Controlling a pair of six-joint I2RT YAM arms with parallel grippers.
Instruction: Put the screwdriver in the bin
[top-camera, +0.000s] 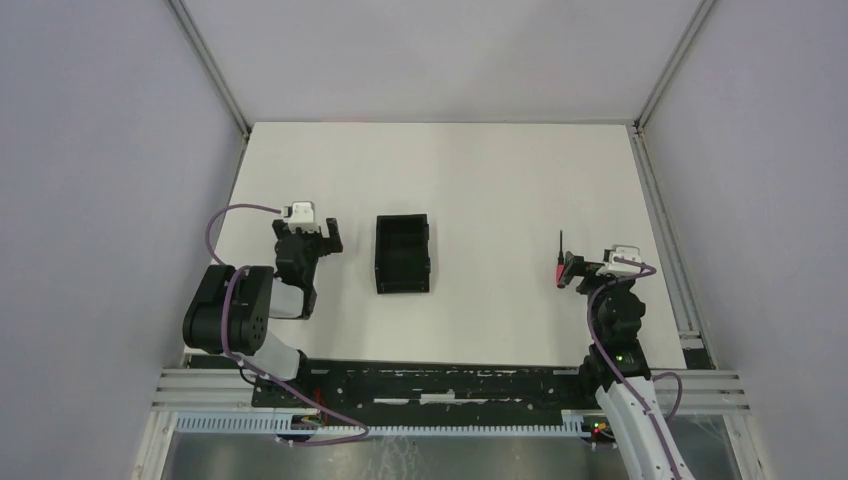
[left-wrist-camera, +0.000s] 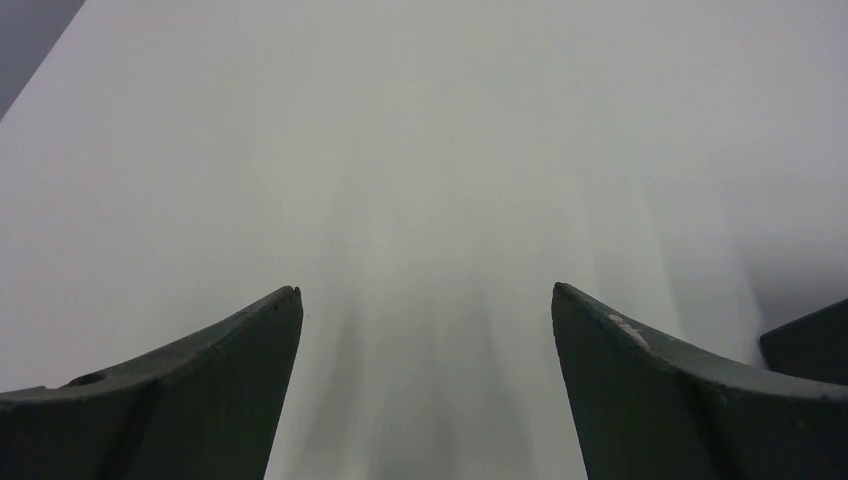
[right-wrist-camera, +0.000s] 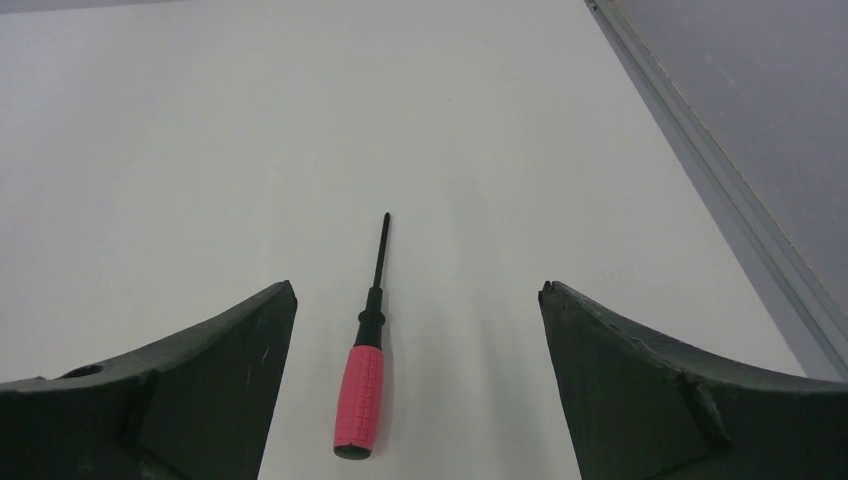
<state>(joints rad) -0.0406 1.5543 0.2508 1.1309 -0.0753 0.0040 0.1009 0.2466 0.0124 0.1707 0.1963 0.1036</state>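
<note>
Right tool (right-wrist-camera: 417, 290) is spread wide with nothing pinched, and hangs just over the screwdriver (right-wrist-camera: 368, 335). I read this as the pre-grasp step. The screwdriver lies flat on the desk (top-camera: 480, 180) at centre right of the top view, well apart from the bin (top-camera: 380, 255), which sits mid-frame. In the wrist view its long axis runs nearly straight up the frame, with the black tip toward the top and leaning slightly right. The red handle is at the bottom edge, between the fingers but closer to the left-hand one. In the top view the tip likewise points to the top of the frame and the handle toward the arm bases. The closing line already crosses that axis, so I'd expect no wrist roll to be needed. To do it well, nudge the tool toward frame-left to centre it on the handle, drop until the pads bracket the red grip, then close on the handle. The thin shaft would likely pivot or slip. An off-centre close could roll it away. Left tool (left-wrist-camera: 425, 290) is also spread and empty, parked left of the bin.
</note>
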